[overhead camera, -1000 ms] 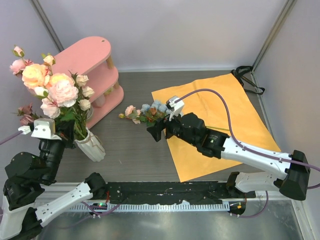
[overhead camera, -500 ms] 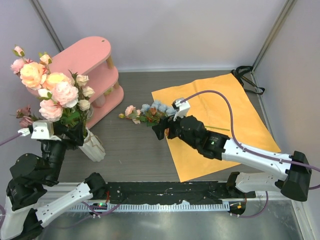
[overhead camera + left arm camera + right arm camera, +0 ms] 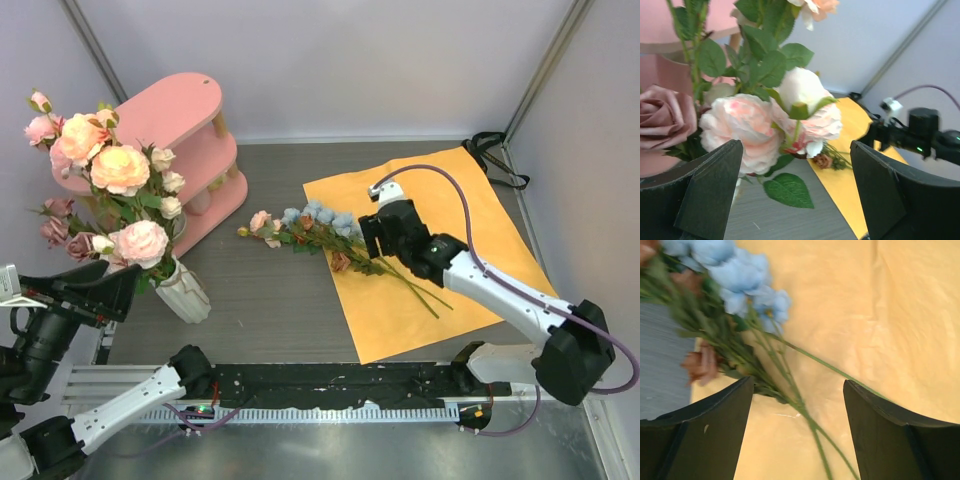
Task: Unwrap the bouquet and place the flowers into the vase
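Most of the flowers (image 3: pixel 120 170) stand in the ribbed cream vase (image 3: pixel 186 292) at the left. My left gripper (image 3: pixel 108 288) is open just left of the vase, and pink blooms (image 3: pixel 746 131) show between and beyond its fingers (image 3: pixel 707 192). A smaller bunch of flowers (image 3: pixel 300 225) lies on the table, its stems (image 3: pixel 420 292) across the flat orange sheet (image 3: pixel 470 225). My right gripper (image 3: pixel 385 238) hovers open over those stems (image 3: pixel 790 390), just right of the pale-blue blooms (image 3: pixel 740 275), holding nothing.
A pink three-tier shelf (image 3: pixel 185 125) stands behind the vase at the back left. The black ribbon (image 3: pixel 492 150) lies at the sheet's far right corner. Grey walls close in the left, back and right sides.
My left gripper opened, let go of the flowers in the vase and drew back to the left. My right gripper moved right from the blooms to over the stems on the orange sheet.
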`<state>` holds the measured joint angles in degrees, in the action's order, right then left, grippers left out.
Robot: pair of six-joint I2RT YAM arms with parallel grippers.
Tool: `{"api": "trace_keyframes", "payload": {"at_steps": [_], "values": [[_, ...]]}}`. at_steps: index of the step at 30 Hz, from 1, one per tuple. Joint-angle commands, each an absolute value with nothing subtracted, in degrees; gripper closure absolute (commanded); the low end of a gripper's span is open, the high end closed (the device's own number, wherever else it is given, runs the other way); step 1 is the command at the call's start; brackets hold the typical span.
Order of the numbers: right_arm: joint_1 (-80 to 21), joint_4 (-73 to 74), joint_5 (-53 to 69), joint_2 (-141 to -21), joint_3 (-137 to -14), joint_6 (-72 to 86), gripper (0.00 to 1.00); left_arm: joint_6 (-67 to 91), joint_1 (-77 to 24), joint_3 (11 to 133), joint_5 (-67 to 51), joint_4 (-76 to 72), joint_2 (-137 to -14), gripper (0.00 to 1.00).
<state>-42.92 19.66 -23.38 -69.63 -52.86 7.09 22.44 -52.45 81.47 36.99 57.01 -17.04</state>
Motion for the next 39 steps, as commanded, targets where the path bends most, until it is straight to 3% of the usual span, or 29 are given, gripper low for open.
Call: {"api": "trace_keyframes", "payload": {"at_steps": [1, 6, 13, 18, 21, 30, 39], "values": [[-37.7, 24.7, -16.2, -74.9, -56.3, -5.8, 0.23, 29.2, -52.6, 83.1, 25.6, 61.2, -19.9, 0.07], [-36.7, 25.3, -13.8, -83.9, -59.8, -7.6, 0.3, 30.6, -52.6, 85.7, 24.3, 63.3, -22.8, 0.03], [-30.6, 21.1, -12.2, -87.5, -59.9, -7.9, 0.37, 30.8, -52.6, 90.3, 7.0, 59.6, -26.8, 0.06], [-27.4, 22.8, -7.8, -89.8, -60.9, -12.0, 0.53, 31.6, -52.6, 91.8, -1.3, 53.1, -27.8, 0.05], [-27.4, 23.2, 1.3, -89.9, -60.9, -14.7, 0.52, 31.0, -52.6, 91.9, -4.0, 50.7, -29.0, 0.05], [-27.4, 19.2, 5.1, -89.1, -56.5, -13.5, 0.5, 29.6, -52.6, 88.0, -6.5, 49.7, -34.8, 0.05], [-27.5, 17.5, 6.9, -92.9, -56.9, -12.3, 0.6, 30.8, -52.6, 83.9, -6.7, 46.5, -36.3, 0.05]]}}
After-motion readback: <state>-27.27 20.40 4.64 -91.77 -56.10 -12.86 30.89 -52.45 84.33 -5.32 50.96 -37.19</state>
